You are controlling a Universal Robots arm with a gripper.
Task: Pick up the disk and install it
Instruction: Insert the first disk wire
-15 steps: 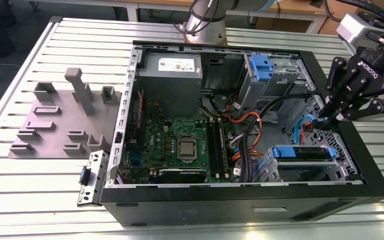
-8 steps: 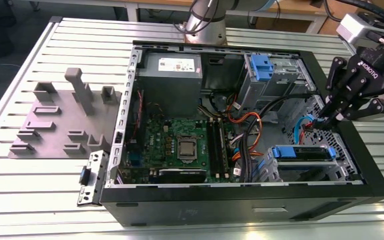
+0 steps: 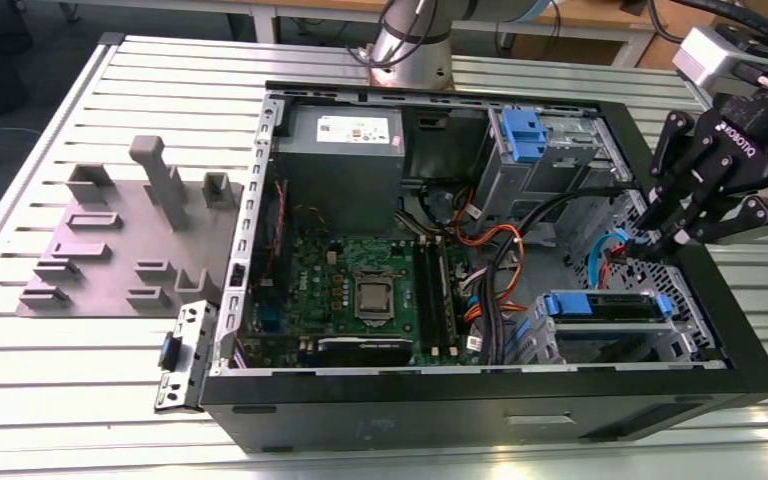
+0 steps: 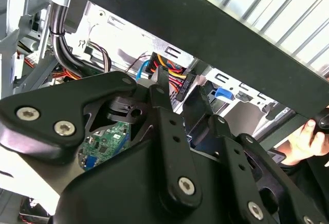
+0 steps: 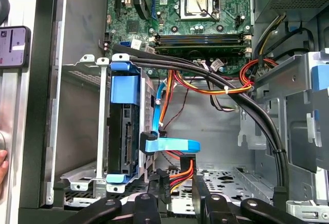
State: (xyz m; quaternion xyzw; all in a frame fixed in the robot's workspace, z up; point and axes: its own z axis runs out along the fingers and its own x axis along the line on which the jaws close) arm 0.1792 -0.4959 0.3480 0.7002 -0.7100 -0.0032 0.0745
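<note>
The disk sits in a metal drive bay at the near right corner of the open computer case, framed by its blue bracket. In the first wrist view the disk stands on edge in that bay, with a blue cable plugged into its side. My gripper hangs over the case's right wall, a little behind and above the disk. It is open, and I see no object held between its black fingers. In the second wrist view the gripper points into the case toward cable connectors.
A motherboard and a grey power supply box fill the case's left half. Cable bundles cross its middle. An upper drive cage with a blue clip stands at the back. A grey fixture plate lies left. A person's hand rests outside the case.
</note>
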